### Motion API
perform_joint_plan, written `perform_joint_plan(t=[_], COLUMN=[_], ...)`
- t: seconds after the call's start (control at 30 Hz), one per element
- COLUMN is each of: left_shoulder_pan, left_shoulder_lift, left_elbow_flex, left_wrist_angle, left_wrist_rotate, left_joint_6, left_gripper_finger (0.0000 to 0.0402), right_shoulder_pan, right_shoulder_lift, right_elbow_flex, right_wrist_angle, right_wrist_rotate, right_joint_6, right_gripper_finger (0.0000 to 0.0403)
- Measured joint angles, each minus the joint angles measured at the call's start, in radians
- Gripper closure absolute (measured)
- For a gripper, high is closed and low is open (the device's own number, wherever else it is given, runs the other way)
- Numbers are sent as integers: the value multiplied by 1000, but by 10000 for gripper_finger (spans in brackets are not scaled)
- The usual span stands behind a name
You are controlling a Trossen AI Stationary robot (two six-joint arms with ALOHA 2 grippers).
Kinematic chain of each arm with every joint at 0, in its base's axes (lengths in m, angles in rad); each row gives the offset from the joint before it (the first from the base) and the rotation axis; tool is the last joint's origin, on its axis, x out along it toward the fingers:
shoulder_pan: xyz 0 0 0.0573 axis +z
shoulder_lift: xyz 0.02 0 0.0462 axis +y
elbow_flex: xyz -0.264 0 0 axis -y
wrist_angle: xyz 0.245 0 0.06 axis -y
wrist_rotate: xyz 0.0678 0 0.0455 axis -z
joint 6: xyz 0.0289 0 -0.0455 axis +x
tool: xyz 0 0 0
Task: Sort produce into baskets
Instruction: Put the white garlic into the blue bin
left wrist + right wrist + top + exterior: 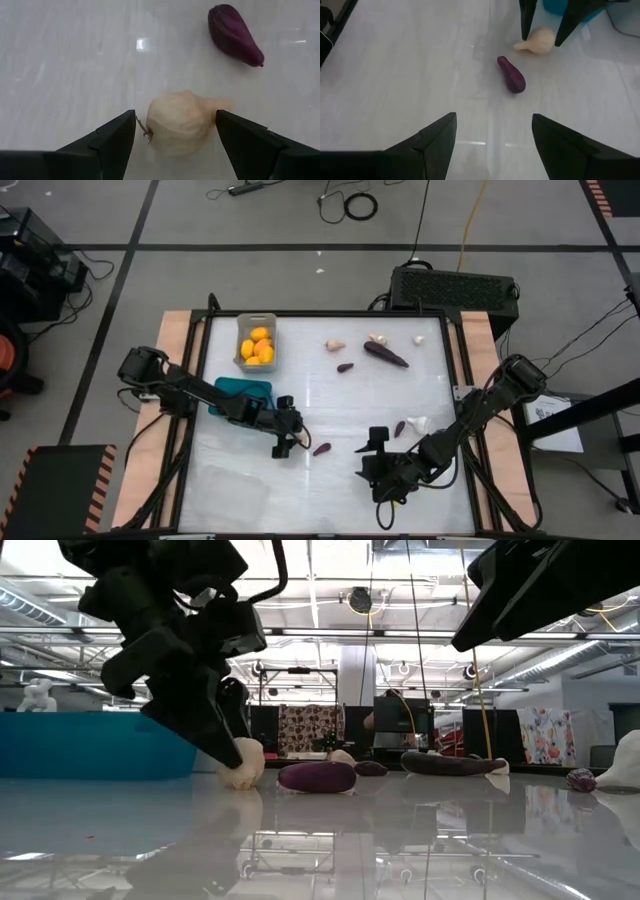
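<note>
- Your left gripper (175, 137) is sitting low over the white counter (330, 480), near the middle. Its jaws are standing open on both sides of a cream garlic bulb (178, 123), and they are not squeezing it.
- The garlic bulb is lying on the counter. A small purple eggplant (234, 34) is lying just beside it.
- Your right gripper (492, 142) is hanging over the front of the counter with its jaws partly open. It is holding nothing.
- The grey basket (256, 342) is sitting at the back left, and yellow fruits (259, 348) are lying inside it.
- The teal basket (243, 391) is sitting near the left edge, partly under your left arm.
- At the back, more garlic bulbs (334, 346) and a bigger eggplant (385, 355) are lying loose.
- Near the right edge, one more small eggplant (400, 428) is lying just beside another garlic bulb (418, 423).
</note>
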Motion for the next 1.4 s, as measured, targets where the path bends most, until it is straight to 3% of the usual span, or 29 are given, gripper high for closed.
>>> perform_joint_plan(t=[0.3, 0.77, 0.97, 1.2, 1.4], left_shoulder_pan=[0, 0, 0, 1, 2], left_shoulder_lift=[7, -36, -168, -322, -400], left_elbow_flex=[0, 27, 141, 192, 191], left_wrist_angle=[0, -12, -282, -678, -989], left_wrist_rotate=[0, 30, 38, -158, -215], left_joint_6=[-7, -22, -38, -165, -339], left_gripper_finger=[125, 219, 221, 222, 222], right_shoulder_pan=[0, 0, -2, -2, -2], right_shoulder_lift=[0, 0, 1, 1, 1], right_elbow_flex=[0, 0, 0, 0, 0], right_wrist_angle=[12, 13, 23, 34, 38], right_wrist_rotate=[0, 6, 7, 7, 7], right_joint_6=[-6, -5, -6, -5, -33], right_gripper_finger=[151, 151, 151, 151, 151])
